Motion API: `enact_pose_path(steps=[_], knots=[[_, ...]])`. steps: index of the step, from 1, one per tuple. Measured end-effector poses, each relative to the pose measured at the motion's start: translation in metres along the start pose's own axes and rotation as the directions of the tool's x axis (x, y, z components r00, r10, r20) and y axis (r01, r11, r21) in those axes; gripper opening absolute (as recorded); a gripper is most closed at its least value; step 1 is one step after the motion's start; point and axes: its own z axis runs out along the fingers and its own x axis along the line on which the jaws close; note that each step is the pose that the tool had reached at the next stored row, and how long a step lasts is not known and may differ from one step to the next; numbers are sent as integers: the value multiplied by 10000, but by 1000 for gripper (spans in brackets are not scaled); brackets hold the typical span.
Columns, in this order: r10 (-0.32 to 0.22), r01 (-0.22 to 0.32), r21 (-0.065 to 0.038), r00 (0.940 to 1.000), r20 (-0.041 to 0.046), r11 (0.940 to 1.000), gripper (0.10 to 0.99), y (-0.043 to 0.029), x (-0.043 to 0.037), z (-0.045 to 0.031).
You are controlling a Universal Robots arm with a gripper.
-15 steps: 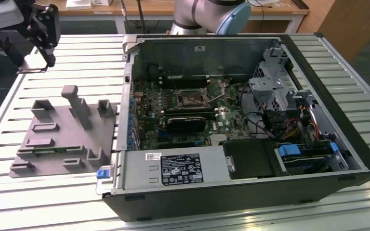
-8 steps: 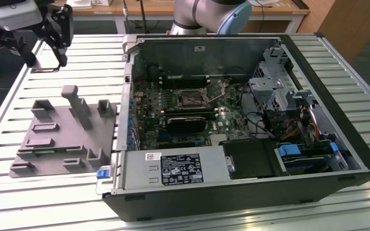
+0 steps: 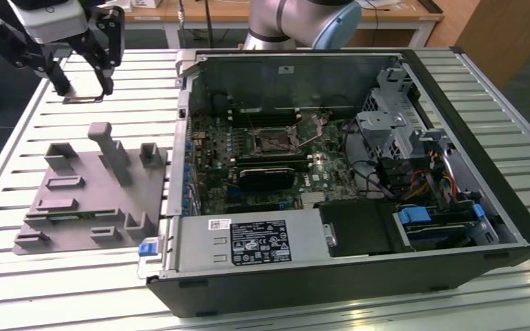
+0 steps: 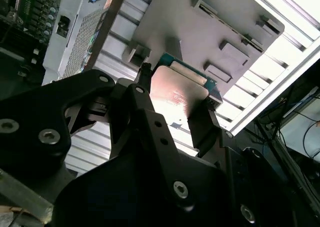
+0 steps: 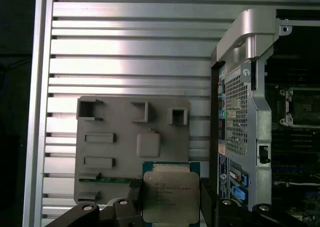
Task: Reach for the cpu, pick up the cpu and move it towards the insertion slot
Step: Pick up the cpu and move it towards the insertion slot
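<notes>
My gripper [image 3: 85, 93] hangs above the slatted table at the exterior view's far left, well clear of the grey fixture plate [image 3: 72, 207]. It is shut on the cpu [image 3: 85, 99], which shows edge-on there as a thin pale sliver. In both wrist views the cpu [image 5: 170, 194] [image 4: 177, 89] is a flat silver square with a green rim, clamped on two opposite edges by the black fingers [image 5: 134, 199]. The insertion slot [image 3: 272, 140], a dark square socket in a silver frame, lies on the green board inside the open case, far toward the exterior view's right of the gripper.
The open computer case [image 3: 513, 207] takes up the exterior view's right half, and its metal side wall [image 3: 180, 138] stands between the gripper and the board. A black card [image 3: 265, 178] sits below the socket. The fixture plate [image 5: 125, 122] carries several raised blocks.
</notes>
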Motion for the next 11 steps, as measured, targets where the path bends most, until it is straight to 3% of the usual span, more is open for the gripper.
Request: enact_pose_path(steps=[11], knots=[[0,0,1,10000,-1,10000,545,-1,-290,-4]])
